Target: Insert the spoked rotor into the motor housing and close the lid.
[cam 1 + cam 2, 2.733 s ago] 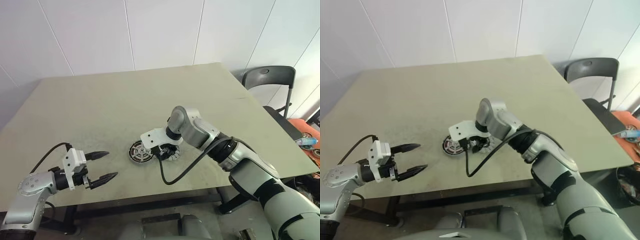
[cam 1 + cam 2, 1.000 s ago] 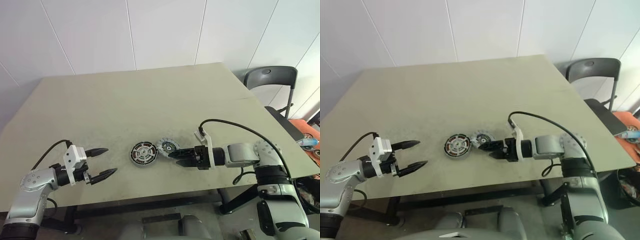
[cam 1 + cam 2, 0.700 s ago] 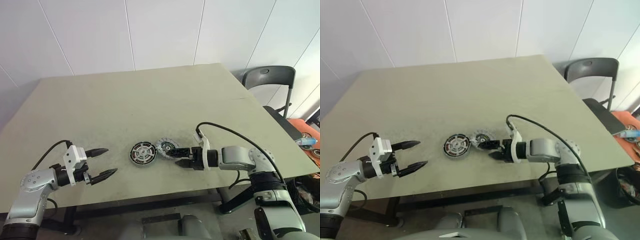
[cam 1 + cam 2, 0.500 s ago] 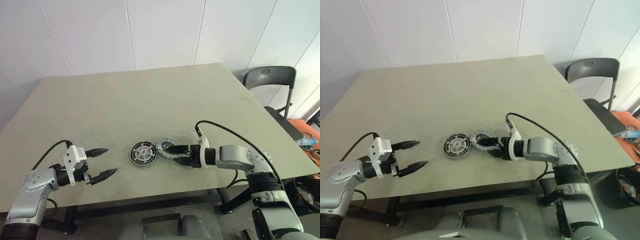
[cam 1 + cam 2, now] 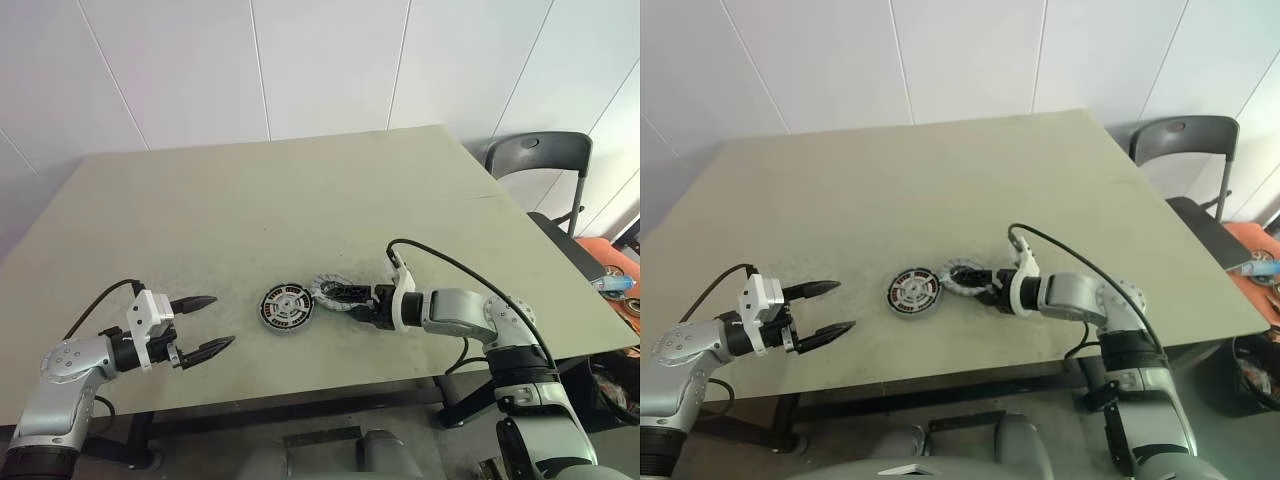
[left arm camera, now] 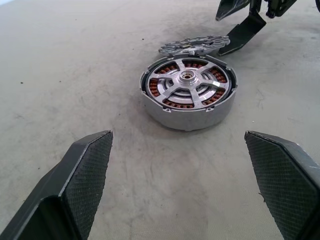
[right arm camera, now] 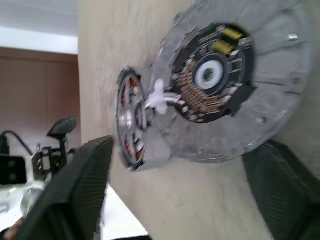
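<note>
1. White panelled wall behind, olive-grey table [image 5: 300,190] in front, dark folding chair [image 5: 535,160] off its far right corner.
2. Motor housing [image 5: 288,306] sits flat on the table, just left of the right gripper [image 5: 352,298]; spoked rotor [image 6: 187,80] already seated in it, silver spokes over copper windings.
3. Lid [image 5: 330,293] lies next to the housing's right side, tilted, one edge raised (touching the housing or not, cannot tell).
4. Right gripper is at the lid, fingers part open, one on each side of the disc; whether they grip it, cannot tell.
5. Left gripper [image 5: 200,325] hovers near the table's front left, well apart from the housing, jaws spread wide, holding nothing.
</note>
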